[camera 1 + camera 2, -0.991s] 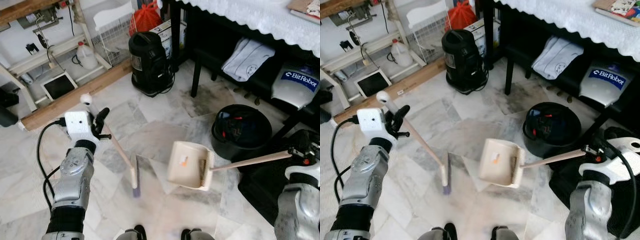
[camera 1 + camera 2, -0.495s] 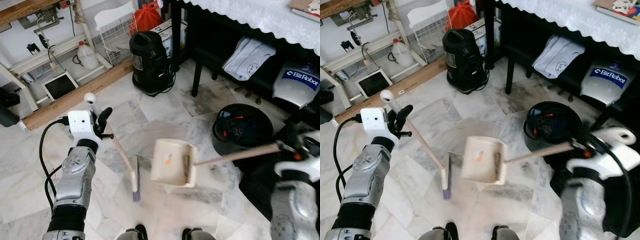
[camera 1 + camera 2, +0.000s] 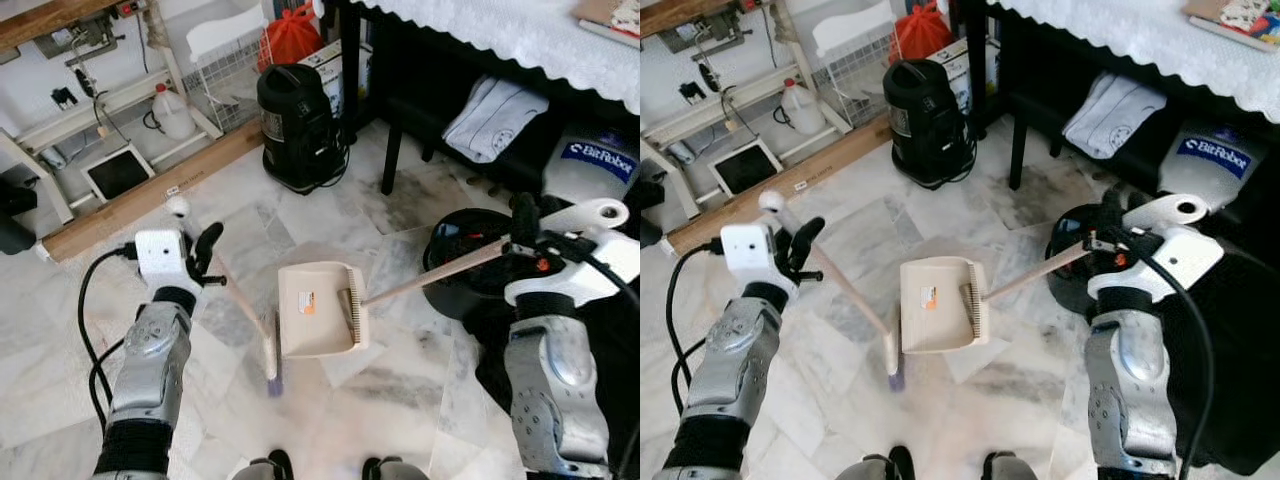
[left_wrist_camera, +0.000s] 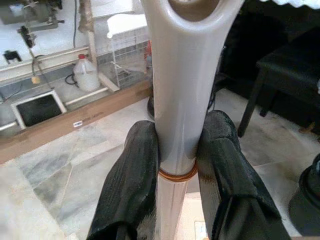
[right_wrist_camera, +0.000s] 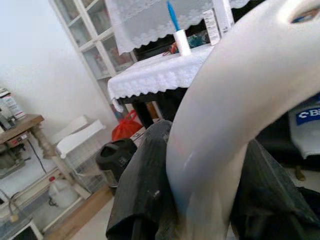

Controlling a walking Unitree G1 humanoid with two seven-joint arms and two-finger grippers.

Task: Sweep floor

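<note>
A broom with a pale wooden handle (image 3: 232, 290) slants down to its head (image 3: 270, 352) on the marble floor. My left gripper (image 3: 200, 255) is shut on the handle near its top; in the left wrist view the black fingers (image 4: 132, 185) clamp the shaft (image 4: 179, 100). A beige dustpan (image 3: 315, 322) lies mouth-left right beside the broom head, its comb edge toward its long handle (image 3: 430, 275). My right gripper (image 3: 522, 232) is shut on that handle's white end, seen close in the right wrist view (image 5: 225, 115).
A black canister appliance (image 3: 300, 125) stands ahead. A black bucket (image 3: 470, 262) sits under the dustpan handle. A dark table with a white lace cloth (image 3: 520, 40) fills the right, with bags beneath. A wooden plank (image 3: 150, 190) and white racks lie at the left.
My right arm has swung up and leftward, carrying the dustpan across the floor to the broom head. The left gripper and broom have barely shifted.
</note>
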